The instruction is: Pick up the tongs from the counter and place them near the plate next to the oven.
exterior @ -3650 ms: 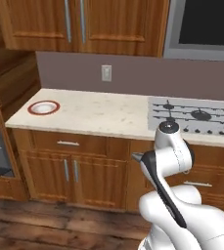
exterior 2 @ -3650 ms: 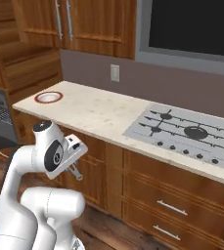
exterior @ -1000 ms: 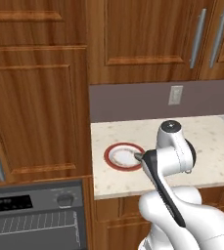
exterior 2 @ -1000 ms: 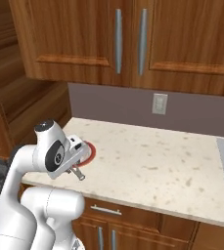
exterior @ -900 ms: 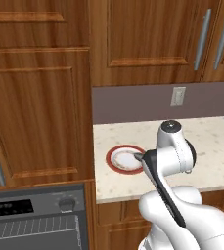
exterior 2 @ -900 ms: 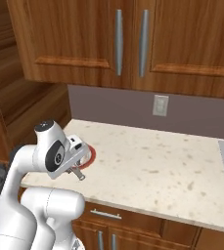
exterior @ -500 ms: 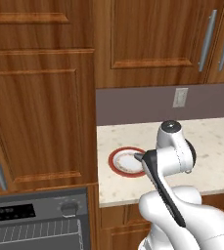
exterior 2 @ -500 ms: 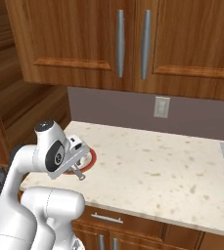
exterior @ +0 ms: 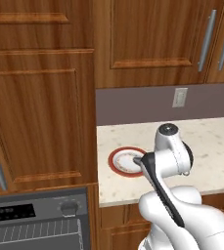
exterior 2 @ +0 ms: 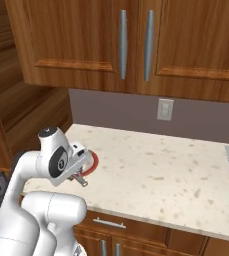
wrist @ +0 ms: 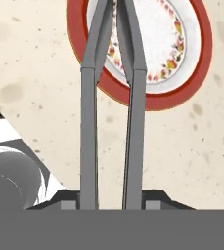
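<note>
The pincer [wrist: 111, 202] is closed on the tongs [wrist: 111, 102], gripping them around the middle so that both grey arms run away from the hand toward 12 o'clock in the hand view. This crosswise hold keeps the long utensil at right angles to the hand while it is carried.

The far part of the tongs lies across the plate [wrist: 194, 73], whose red rim curves from 9 through 6 to 3 o'clock around them. Whether the tips touch the plate cannot be judged from here; they probably hang above it.

In the left base view the plate [exterior: 119, 161] sits at the 9 o'clock corner of the worktop [exterior: 211, 146], the end nearest the oven [exterior: 35, 222] at 7 o'clock. The drop spot is bare worktop beside the plate, so the hand likely needs to shift off the rim before release
</note>
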You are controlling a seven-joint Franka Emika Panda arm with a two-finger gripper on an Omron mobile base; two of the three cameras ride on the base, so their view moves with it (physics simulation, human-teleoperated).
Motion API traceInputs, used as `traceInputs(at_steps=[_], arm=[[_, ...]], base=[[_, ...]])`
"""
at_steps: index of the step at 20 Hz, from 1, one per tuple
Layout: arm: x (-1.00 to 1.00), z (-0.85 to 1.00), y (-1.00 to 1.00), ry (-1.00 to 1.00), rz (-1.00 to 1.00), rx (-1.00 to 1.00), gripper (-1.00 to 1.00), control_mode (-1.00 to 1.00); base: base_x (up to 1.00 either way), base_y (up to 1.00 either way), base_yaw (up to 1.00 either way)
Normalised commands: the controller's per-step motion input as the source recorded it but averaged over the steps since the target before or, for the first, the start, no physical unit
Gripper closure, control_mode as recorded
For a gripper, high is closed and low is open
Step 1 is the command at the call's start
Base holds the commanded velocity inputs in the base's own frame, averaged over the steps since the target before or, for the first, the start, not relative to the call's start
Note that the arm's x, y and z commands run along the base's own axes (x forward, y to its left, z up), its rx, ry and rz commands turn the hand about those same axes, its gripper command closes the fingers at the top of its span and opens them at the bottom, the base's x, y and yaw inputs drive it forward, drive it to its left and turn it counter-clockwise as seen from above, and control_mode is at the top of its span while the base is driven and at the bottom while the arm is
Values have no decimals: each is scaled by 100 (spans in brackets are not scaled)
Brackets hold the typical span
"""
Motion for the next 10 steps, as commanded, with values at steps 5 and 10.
traceInputs(at_steps=[5, 10], arm=[[23, -48, -24, 4, 2, 0, 100, -100], [49, -26, -45, 0, 8, 0, 100, -100]], base=[[0, 0, 0], [0, 0, 0]])
